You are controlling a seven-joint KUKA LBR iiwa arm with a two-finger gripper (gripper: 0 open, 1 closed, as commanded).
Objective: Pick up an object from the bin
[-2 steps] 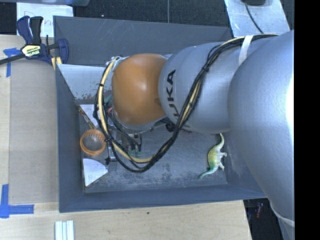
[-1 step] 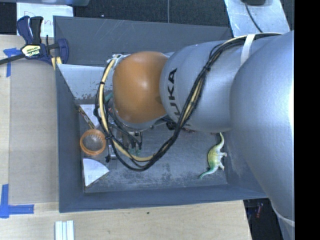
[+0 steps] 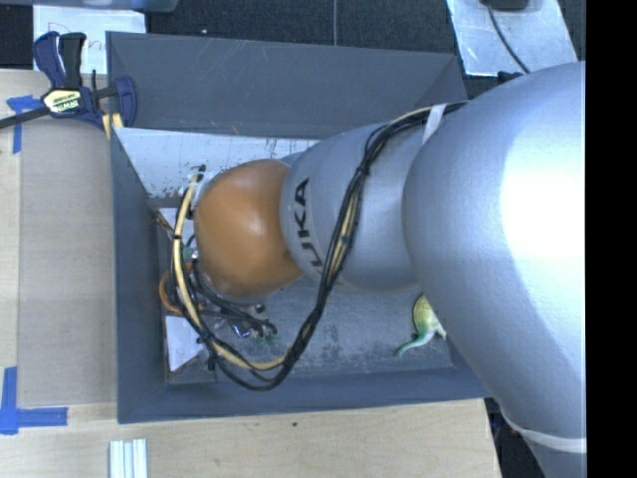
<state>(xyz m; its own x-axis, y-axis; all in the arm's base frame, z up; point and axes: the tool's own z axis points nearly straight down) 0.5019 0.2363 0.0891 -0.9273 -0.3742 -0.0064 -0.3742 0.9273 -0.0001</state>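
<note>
Reach step: arm (image 3: 398,217) sat low at the bin's (image 3: 299,78) left end.
Jaws hid under the orange cover (image 3: 244,229), state untellable; next probably needed closing, then lifting.

Your arm (image 3: 498,227) is a run of fat, smooth silver-grey housings, rounded like barrels and faintly glossy. On the wrist segment you can read dark lettering (image 3: 304,229) — "KA", apparently the tail of the KUKA name. Capping the wrist is a domed orange cover (image 3: 239,229), matte and egg-shaped. Black and yellow cables (image 3: 348,217) run along the housing, pinned by a white strap (image 3: 434,119), then spill into a tangled loop (image 3: 261,364) below the cover — thin coloured wires among them.
</note>
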